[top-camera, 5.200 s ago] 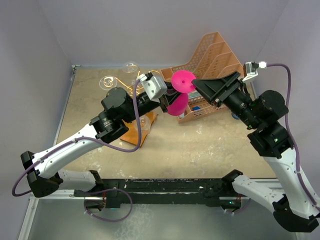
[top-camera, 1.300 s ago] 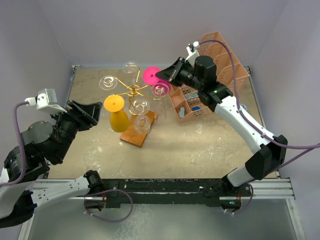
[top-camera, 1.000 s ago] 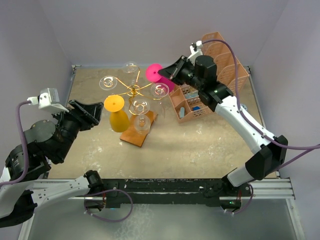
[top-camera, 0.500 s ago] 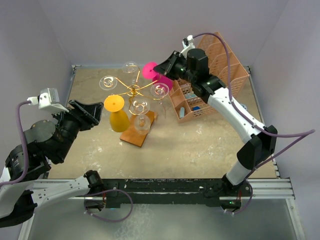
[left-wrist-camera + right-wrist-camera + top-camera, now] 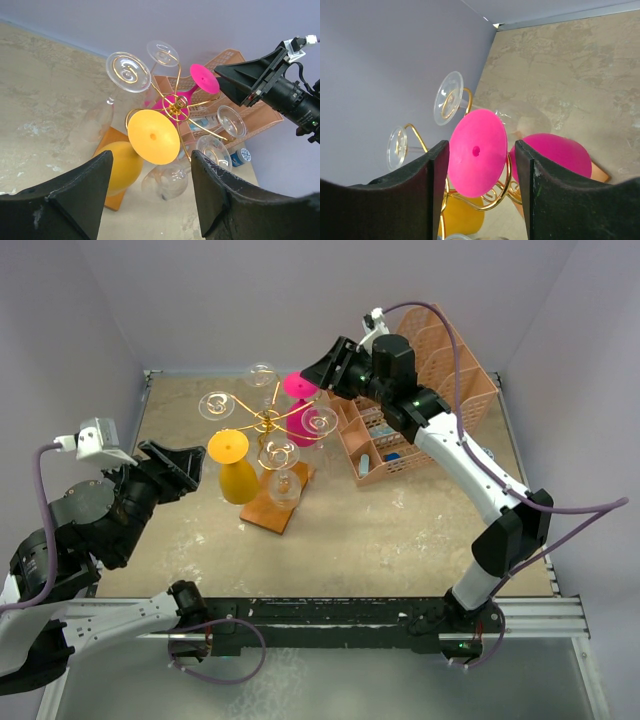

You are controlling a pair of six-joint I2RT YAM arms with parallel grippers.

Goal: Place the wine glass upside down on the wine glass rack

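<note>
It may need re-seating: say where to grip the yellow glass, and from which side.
Best grip the yellow glass by its bowl, from the left: it hangs foot-up on the rack, the bowl sticking out clear on that side, the stem hidden.

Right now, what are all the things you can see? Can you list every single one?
rack: one, gold wire on a brown base, toward the back of the table
pink glass: one, pink, hanging upside down on the rack's back right side
yellow glass: one, yellow, hanging upside down on the rack's left side
clear glasses: four, see-through, hanging upside down around the rack
file holder: one, peach plastic mesh, right of the rack, small blue things inside
table: one, sandy beige, under everything
left claw: one, black, open and empty, left of the yellow glass
right claw: one, black, open, by the pink glass's foot
</note>
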